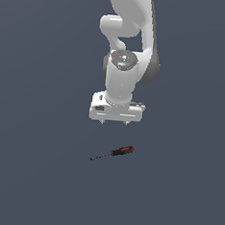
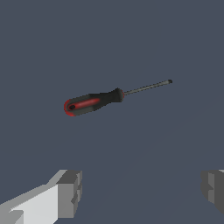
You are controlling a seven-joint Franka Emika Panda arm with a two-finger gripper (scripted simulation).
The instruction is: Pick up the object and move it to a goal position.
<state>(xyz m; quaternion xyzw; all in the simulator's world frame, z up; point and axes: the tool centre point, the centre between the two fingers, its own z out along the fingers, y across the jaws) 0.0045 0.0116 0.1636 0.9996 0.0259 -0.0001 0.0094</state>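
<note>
The object, a small screwdriver (image 1: 113, 153) with a red-and-black handle and thin dark shaft, lies flat on the dark grey floor, handle toward the exterior view's right. My gripper (image 1: 114, 122) hangs above and behind it on the white arm, open, its short fingertips pointing down with nothing between them. In the wrist view the screwdriver (image 2: 98, 101) lies ahead of the two grey fingers (image 2: 70, 192), which stand wide apart and well clear of it.
A plain dark grey floor (image 1: 31, 175) surrounds the screwdriver. The white arm (image 1: 128, 34) rises behind the gripper.
</note>
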